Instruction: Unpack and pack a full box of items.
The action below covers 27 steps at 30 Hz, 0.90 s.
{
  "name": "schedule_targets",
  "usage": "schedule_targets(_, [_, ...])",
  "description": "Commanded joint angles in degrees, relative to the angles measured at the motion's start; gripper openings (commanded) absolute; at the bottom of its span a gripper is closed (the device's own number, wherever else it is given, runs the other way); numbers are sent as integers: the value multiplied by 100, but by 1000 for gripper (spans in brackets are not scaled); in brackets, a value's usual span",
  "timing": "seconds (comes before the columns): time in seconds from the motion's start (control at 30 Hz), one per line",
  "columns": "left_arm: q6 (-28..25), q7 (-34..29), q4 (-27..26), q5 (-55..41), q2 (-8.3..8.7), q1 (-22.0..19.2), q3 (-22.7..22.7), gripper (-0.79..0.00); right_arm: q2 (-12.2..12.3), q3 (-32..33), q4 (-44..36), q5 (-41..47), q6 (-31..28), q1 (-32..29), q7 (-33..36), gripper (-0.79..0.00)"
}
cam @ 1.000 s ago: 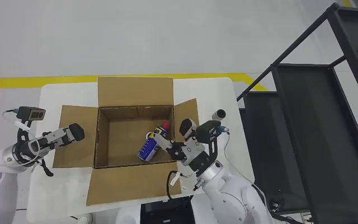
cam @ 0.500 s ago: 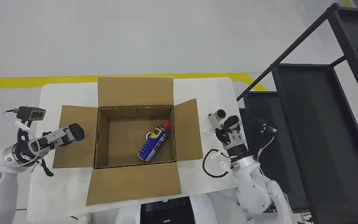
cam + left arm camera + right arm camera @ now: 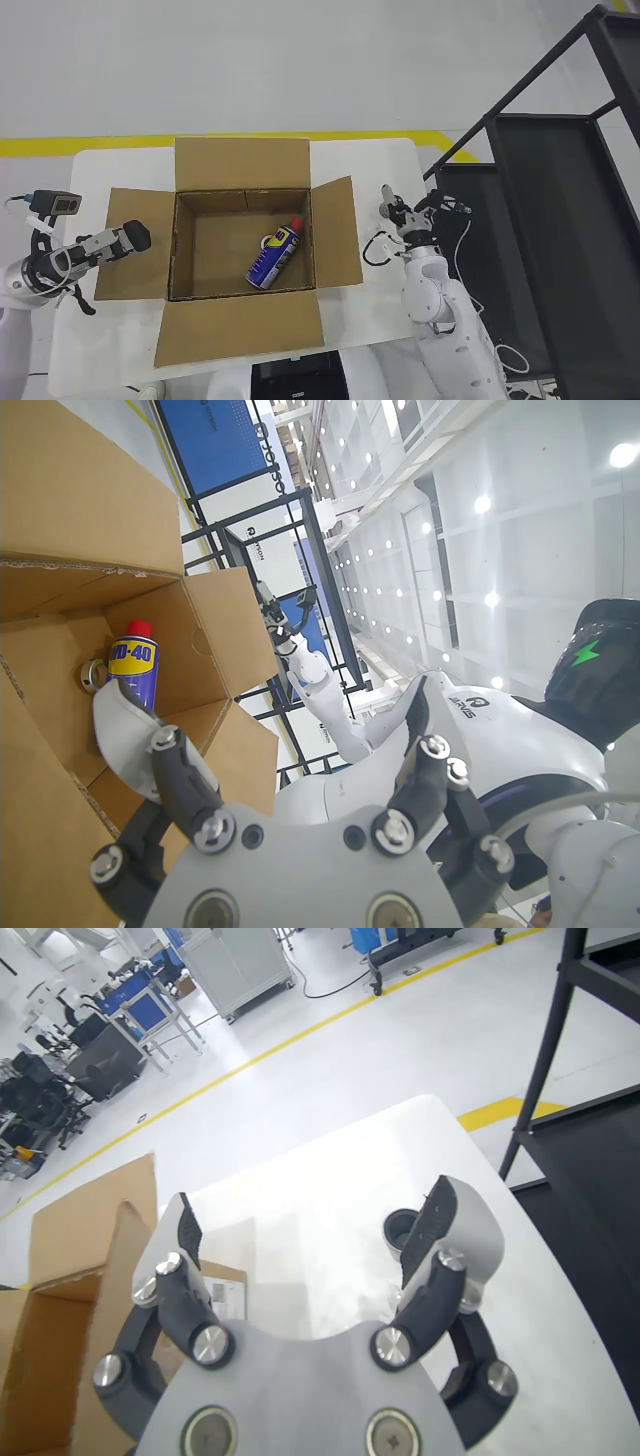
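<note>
Now the right gripper (image 3: 314, 1202) is found drawn back from the box (image 3: 240, 165), where it was held a second ago beside the spray can (image 3: 275, 257). Its fingers are spread wide, with nothing between them. The can is left lying inside the box, with a metal ring (image 3: 89, 674) just beside it. The left gripper (image 3: 265, 695), unmoved, is kept wide open at the opposite flap. A small round cup (image 3: 398, 1229) is seen just beyond one right finger on the white table (image 3: 325, 1163). A black rack (image 3: 540, 200) and a yellow floor line (image 3: 100, 145) are seen farther off.
</note>
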Motion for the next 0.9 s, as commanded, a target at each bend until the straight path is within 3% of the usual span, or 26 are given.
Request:
schedule_targets(0.0, [0, 0, 0, 0, 0, 0, 0, 0, -8, -29, 273, 13, 63, 117, -53, 0])
schedule_targets(0.2, [0, 0, 0, 0, 0, 0, 0, 0, -43, -149, 887, -32, 288, 355, -367, 0])
schedule_targets(0.5, [0, 0, 0, 0, 0, 0, 0, 0, -123, -399, 1953, -514, 1228, 885, -732, 0])
schedule_targets(0.87, [0, 0, 0, 0, 0, 0, 0, 0, -234, -626, 3328, -484, 1394, 1668, -1132, 0])
